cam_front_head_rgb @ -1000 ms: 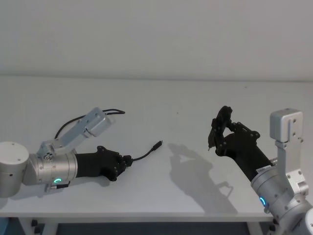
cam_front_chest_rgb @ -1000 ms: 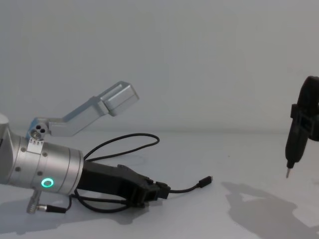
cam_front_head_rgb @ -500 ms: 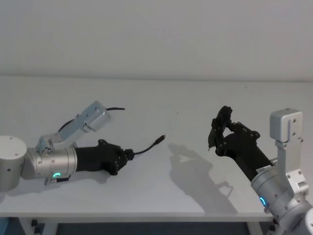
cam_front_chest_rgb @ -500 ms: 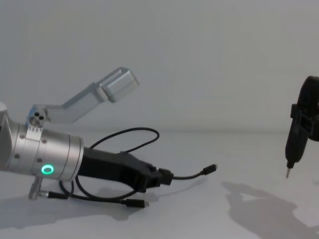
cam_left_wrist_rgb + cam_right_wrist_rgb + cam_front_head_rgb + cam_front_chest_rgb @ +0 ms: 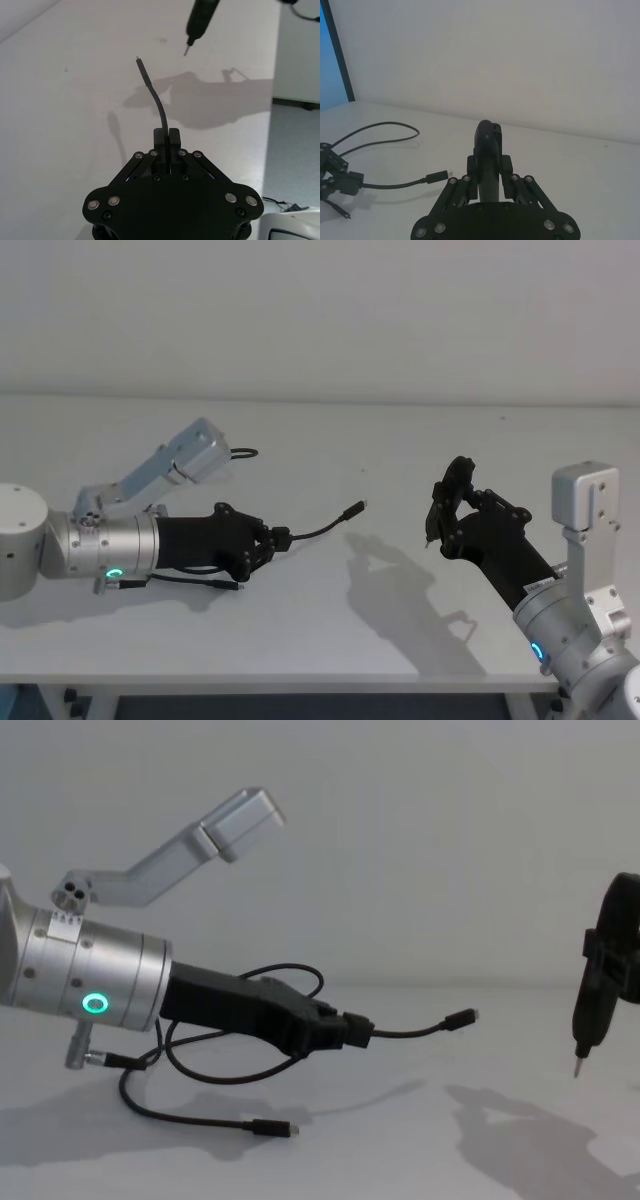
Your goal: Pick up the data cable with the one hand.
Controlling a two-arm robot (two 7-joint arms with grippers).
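**Left claw clamped on the cable, held above the table**

1. Left claw (image 5: 272, 537): I see its two fingers closed together on the cable (image 5: 320, 530). The wrist view confirms the grip: the fingertips (image 5: 160, 136) meet around the black line with no gap between them. The claw reaches out level, clear of the table (image 5: 330, 440). A green ring (image 5: 95, 1004) glows on the silver wrist behind it.

2. Cable ahead of the claw: a short length runs forward from the fingertips and curves slightly upward. It ends in a small plug (image 5: 463, 1017) that hangs in the air and touches nothing. Its shadow (image 5: 370, 1095) lies on the table beneath.

3. Cable behind and below the claw: the rest droops under the wrist in loose loops. One loop rises behind the claw body. The trailing end runs along the table below the claw, and its second plug (image 5: 270, 1127) lies on the surface.

4. Right claw (image 5: 447, 502): it is well apart from the left claw, on the far side of the free plug, and raised above the table. Its fingers are closed on a black pointed tool (image 5: 200, 17) whose thin tip points down. It touches neither the cable nor the table.

5. The free plug sits between the two claws, nearer the left one.
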